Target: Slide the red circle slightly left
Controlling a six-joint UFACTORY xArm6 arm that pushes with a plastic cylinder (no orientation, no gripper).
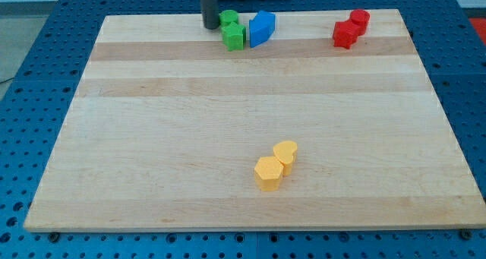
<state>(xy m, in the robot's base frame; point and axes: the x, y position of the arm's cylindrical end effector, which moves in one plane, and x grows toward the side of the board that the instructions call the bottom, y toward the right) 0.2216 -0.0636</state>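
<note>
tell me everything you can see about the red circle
The red circle is a small, glossy, plastic-looking red cylinder standing upright near the board's top edge, toward the view's right. Its lower-left side touches, or nearly touches, another red block. My tip is far to its left, beside the green blocks.

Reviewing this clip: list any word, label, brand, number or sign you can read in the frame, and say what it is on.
None: no text, number or logo shows on the wooden board, the blocks, the rod above my tip, or the blue perforated table.
</note>
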